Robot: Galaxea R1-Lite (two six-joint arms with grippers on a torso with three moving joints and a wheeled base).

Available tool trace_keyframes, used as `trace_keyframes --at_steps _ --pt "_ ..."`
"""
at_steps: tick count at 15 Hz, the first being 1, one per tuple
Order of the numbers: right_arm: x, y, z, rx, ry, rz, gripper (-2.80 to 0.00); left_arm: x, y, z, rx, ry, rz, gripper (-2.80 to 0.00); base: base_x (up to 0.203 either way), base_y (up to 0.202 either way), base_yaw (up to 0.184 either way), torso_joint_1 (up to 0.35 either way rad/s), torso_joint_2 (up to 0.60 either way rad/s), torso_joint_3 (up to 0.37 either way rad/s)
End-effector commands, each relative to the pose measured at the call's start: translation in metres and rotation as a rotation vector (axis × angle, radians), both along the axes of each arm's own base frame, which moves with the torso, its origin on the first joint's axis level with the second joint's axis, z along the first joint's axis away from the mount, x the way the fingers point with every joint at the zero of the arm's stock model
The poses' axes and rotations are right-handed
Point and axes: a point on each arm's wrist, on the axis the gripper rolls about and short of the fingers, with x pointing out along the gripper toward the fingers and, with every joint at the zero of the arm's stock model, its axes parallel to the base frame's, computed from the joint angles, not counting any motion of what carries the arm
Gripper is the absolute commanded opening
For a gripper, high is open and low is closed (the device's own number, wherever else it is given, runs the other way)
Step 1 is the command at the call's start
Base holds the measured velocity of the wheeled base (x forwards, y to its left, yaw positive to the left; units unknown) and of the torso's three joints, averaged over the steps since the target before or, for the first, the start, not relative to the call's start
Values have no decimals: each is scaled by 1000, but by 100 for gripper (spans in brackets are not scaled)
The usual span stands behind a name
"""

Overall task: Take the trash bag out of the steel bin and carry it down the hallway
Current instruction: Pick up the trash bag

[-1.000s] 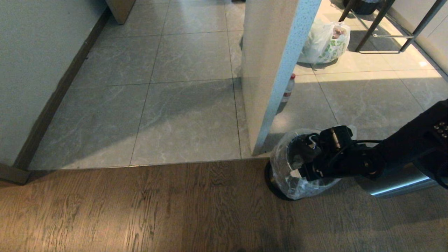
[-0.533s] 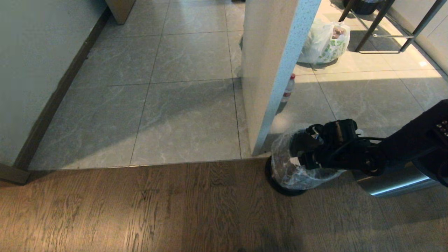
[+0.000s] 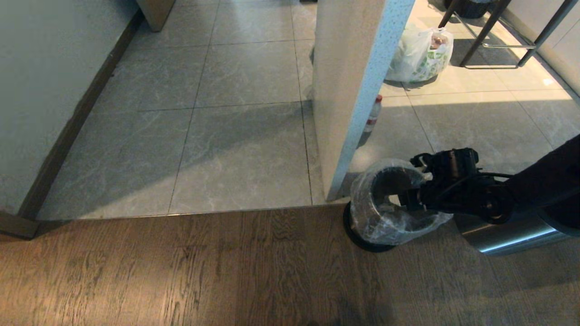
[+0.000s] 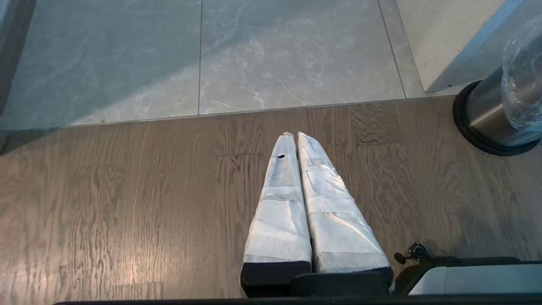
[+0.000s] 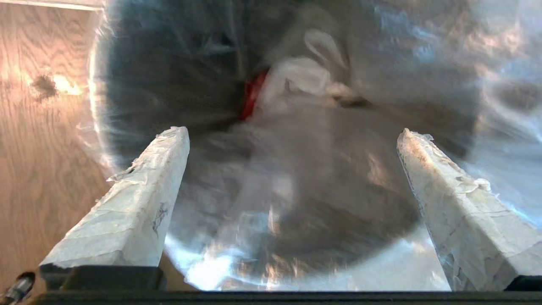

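Steel bin [image 3: 369, 235] standing on the wood floor [image 3: 181, 271] at its edge with the tiled hallway [image 3: 235, 149], just right of a white pillar [image 3: 353, 90]. Trash bag [image 3: 385, 222] lining the bin, folded over the rim, a pale rubbish bundle [image 5: 305, 80] inside. Right end effector [image 3: 408, 197] over the bin mouth at its right rim, fingers [image 5: 135, 203] spread wide, released, gripping nothing. Left end effector [image 4: 295, 140] parked above the wood floor left of the bin, clenched, empty. White bag [image 3: 419, 56] far right on the tiles.
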Motion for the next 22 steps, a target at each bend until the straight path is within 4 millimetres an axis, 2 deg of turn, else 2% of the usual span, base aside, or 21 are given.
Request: trace_keyframes --at_steps 1,5,14,22 --pt "-6 -1 9 3 0 0 0 0 0 0 0 0 0 -280 0 0 0 0 0 0" --pt "-23 4 -8 -15 115 17 0 0 0 0 0 0 0 -280 0 0 0 0 0 0" --pt "-8 9 -37 -2 152 20 0 0 0 0 0 0 0 -280 0 0 0 0 0 0" --pt "6 11 -49 35 155 -4 0 0 0 0 0 0 0 -280 0 0 0 0 0 0"
